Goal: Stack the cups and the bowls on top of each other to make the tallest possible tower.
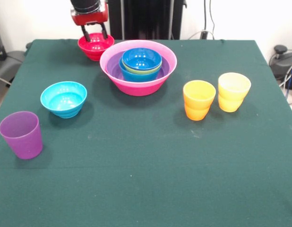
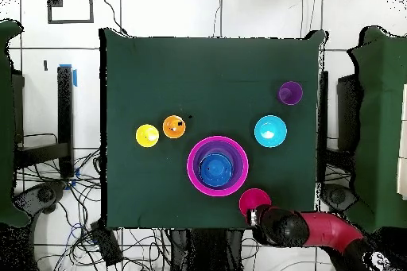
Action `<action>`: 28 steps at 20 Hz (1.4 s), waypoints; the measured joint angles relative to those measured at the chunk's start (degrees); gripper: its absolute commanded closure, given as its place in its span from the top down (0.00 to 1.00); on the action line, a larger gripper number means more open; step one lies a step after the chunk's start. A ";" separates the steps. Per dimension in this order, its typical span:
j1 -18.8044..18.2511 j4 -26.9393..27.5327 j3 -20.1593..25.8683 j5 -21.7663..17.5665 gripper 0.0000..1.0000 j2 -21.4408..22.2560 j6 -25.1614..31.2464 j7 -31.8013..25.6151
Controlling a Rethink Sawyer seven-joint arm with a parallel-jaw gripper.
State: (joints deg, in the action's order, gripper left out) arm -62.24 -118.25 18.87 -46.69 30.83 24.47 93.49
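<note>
The tower is a big hot-pink bowl (image 1: 136, 87) (image 2: 193, 174) with purple, blue, lime green and dark blue bowls (image 1: 141, 58) nested inside it. Just beside it stands the small red-pink bowl (image 1: 95, 48) (image 2: 253, 200). My gripper (image 1: 94, 34) (image 2: 256, 214) hangs open right over that bowl, its fingers spread at the rim and holding nothing. The cyan bowl (image 1: 64, 99) (image 2: 270, 131) and the purple cup (image 1: 21, 134) (image 2: 290, 92) stand apart on one side. On the other side of the tower, the orange cup (image 1: 199, 100) (image 2: 174, 126) and yellow cup (image 1: 234, 91) (image 2: 147, 135) stand upright side by side.
Everything rests on a dark green tablecloth (image 1: 146, 179). Cables and equipment lie on the floor beyond the table's edges.
</note>
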 measured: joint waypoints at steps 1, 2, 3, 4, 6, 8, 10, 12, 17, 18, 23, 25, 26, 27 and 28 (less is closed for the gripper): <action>-0.17 0.00 0.00 0.01 1.00 -0.01 0.00 0.00; -0.35 0.00 0.01 0.01 1.00 -0.02 0.00 0.00; -0.45 0.00 0.02 0.00 1.00 -0.02 0.00 0.00; -0.52 0.00 0.02 0.00 1.00 0.02 0.00 0.00; -0.66 -0.01 0.04 0.00 1.00 0.12 0.00 0.00; -0.78 -0.02 0.06 0.00 1.00 0.54 0.01 0.00; -0.80 -0.09 0.12 0.05 1.00 1.23 0.00 0.00; -0.80 -0.36 0.24 0.30 1.00 2.60 0.02 0.00; -0.80 -0.89 0.59 1.34 1.00 8.75 0.57 0.00; -0.80 -0.90 0.59 1.38 1.00 9.27 0.61 0.00; -0.96 -0.93 0.59 2.00 1.00 12.66 0.64 0.00; -1.10 -0.93 0.59 2.58 1.00 13.93 0.66 0.00; -1.15 -0.93 0.59 2.89 1.00 14.51 0.64 0.00; -1.18 -0.93 0.63 3.09 1.00 14.90 0.64 0.00; -1.22 -0.93 0.65 3.25 1.00 15.20 0.66 0.00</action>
State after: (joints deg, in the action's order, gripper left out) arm -63.46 -119.19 19.52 -43.44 46.03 25.12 93.49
